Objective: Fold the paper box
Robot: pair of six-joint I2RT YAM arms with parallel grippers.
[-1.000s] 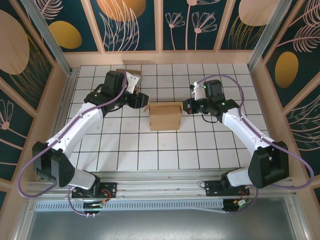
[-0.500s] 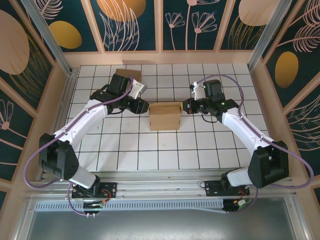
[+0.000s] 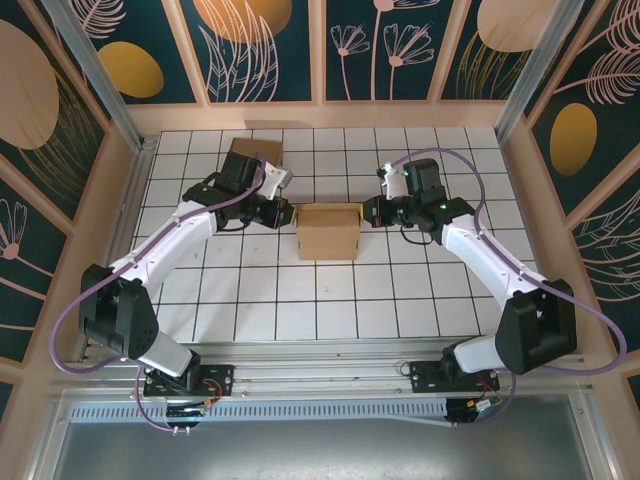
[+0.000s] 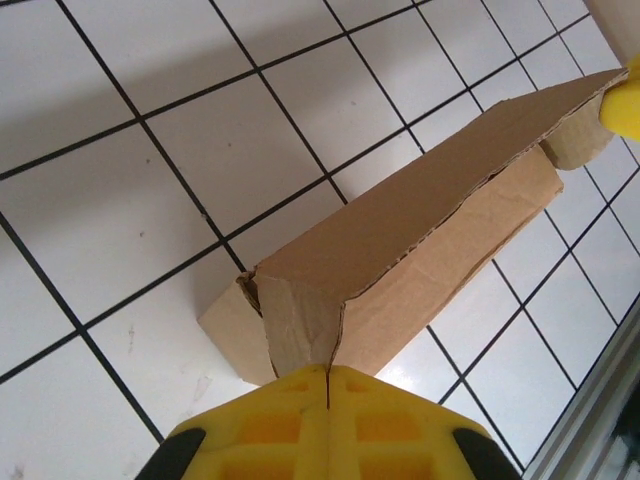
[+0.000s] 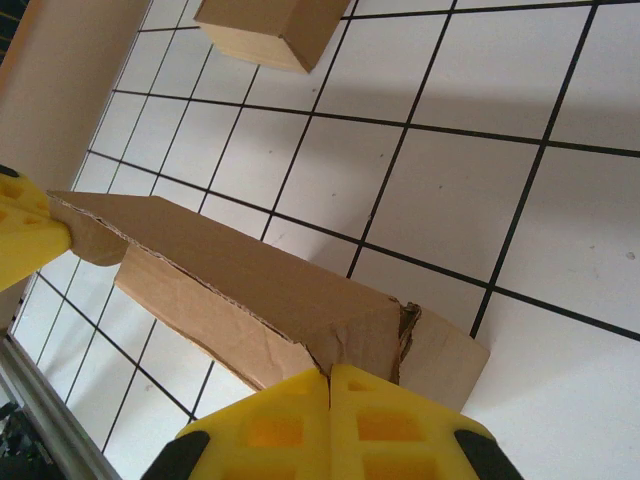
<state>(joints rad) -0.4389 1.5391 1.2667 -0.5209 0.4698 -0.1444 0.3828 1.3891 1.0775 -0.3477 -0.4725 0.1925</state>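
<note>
The paper box [image 3: 330, 232] is a brown cardboard carton lying on the white gridded table, its top flaps folded over. My left gripper [image 3: 284, 213] sits at the box's left end. In the left wrist view its yellow jaws [image 4: 328, 372] are shut, tips against the end flap of the box [image 4: 420, 220]. My right gripper [image 3: 371, 212] sits at the box's right end. Its jaws [image 5: 329, 372] are likewise shut, tips pressed on the crumpled end of the box [image 5: 240, 270]. The edge of a cardboard flap is pinched between each pair of fingers.
A second brown box [image 3: 255, 152] stands at the back left of the table, also seen in the right wrist view [image 5: 280, 25]. Wooden walls [image 3: 100, 230] ring the tiled surface. Open tiles [image 3: 330, 300] lie in front of the box.
My left gripper has closed its jaws and moved down against the box's left end. The right gripper and the box have hardly moved.
</note>
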